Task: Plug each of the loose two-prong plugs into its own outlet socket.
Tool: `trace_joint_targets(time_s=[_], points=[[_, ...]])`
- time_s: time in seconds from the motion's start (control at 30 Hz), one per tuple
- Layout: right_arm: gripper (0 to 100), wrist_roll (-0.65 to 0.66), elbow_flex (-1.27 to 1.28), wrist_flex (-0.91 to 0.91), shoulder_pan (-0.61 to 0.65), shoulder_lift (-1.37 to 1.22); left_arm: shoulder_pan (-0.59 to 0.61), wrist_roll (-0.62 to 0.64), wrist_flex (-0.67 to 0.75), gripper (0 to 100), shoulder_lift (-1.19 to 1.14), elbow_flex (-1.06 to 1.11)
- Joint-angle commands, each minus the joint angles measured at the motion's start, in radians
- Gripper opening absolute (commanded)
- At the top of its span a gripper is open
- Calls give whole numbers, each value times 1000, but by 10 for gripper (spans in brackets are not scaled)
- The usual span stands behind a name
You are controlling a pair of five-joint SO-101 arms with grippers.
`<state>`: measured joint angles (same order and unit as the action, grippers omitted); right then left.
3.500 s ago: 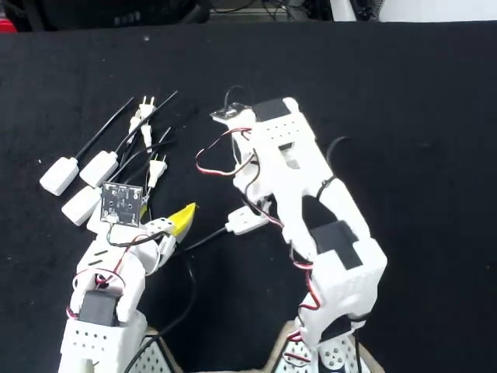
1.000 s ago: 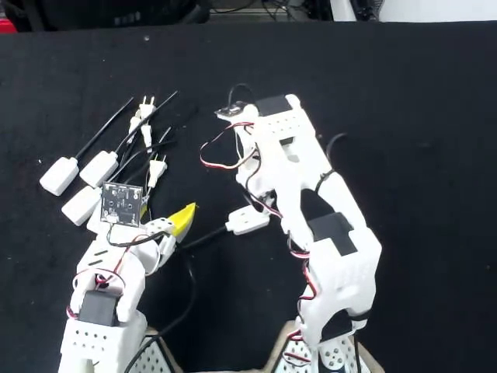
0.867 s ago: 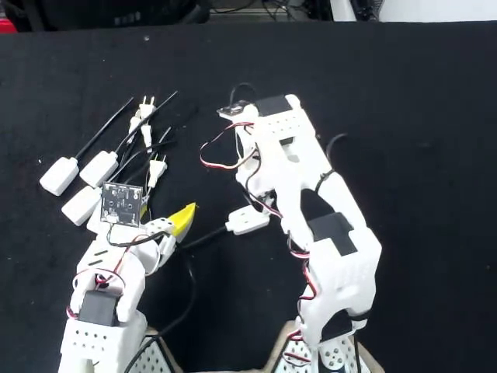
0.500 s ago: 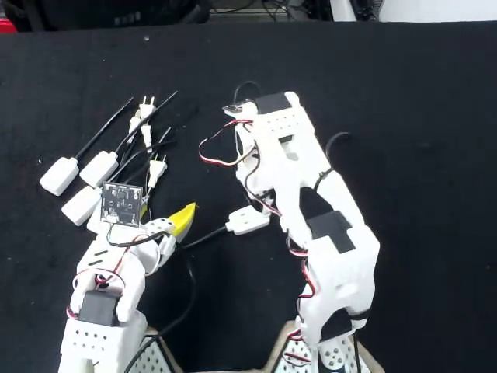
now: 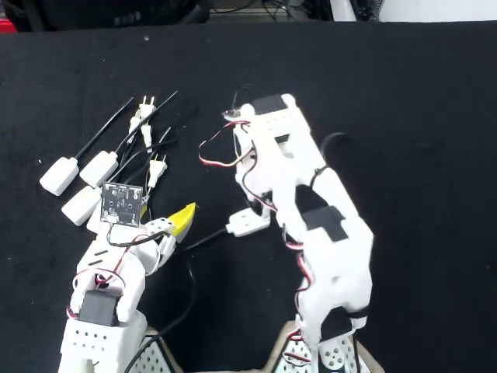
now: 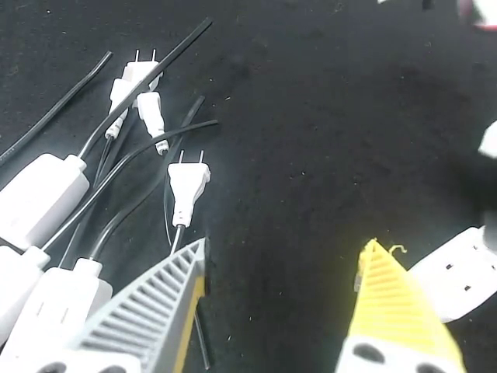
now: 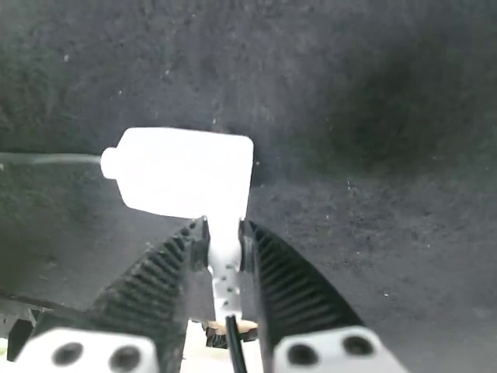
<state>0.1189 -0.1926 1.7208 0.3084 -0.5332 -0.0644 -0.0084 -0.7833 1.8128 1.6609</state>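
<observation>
right gripper [image 7: 224,235] clamped on plug [image 7: 224,268] touching socket [image 7: 182,171] | left gripper [image 6: 287,245] wide open, empty, near loose plug [image 6: 188,183] on tabletop [image 6: 326,116]

This looks like a robotics lab bench rather than a home. A table [image 5: 435,116] draped in black cloth carries two white plastic arms, the left arm [image 5: 128,268] and the right arm [image 5: 334,256], with a bare circuit board [image 5: 122,202] and loose red, white and black wires [image 5: 210,165] left in the open. Short cords with plugs [image 5: 158,167] and sockets [image 5: 60,175] lie loose on the cloth at the left, and past the far edge sit tangled cables [image 5: 272,9] and dark gear [image 5: 101,12].
</observation>
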Motion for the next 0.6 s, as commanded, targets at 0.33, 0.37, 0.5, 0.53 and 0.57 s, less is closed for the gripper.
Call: trace_joint_targets(time_s=[0.33,0.37,0.5,0.53,0.57], points=[[10,-6,-35,-48,83,-1,-4,0,6,310,9,-25],[11,-6,-1,-81,95,19,-4,0,6,310,9,-25],[28,-3,147,-190,141,143,-4,-2,6,310,9,-25],[57,-2,168,-195,152,177,-4,-2,6,310,9,-25],[100,0,182,-195,160,209,-4,-2,6,310,9,-25]])
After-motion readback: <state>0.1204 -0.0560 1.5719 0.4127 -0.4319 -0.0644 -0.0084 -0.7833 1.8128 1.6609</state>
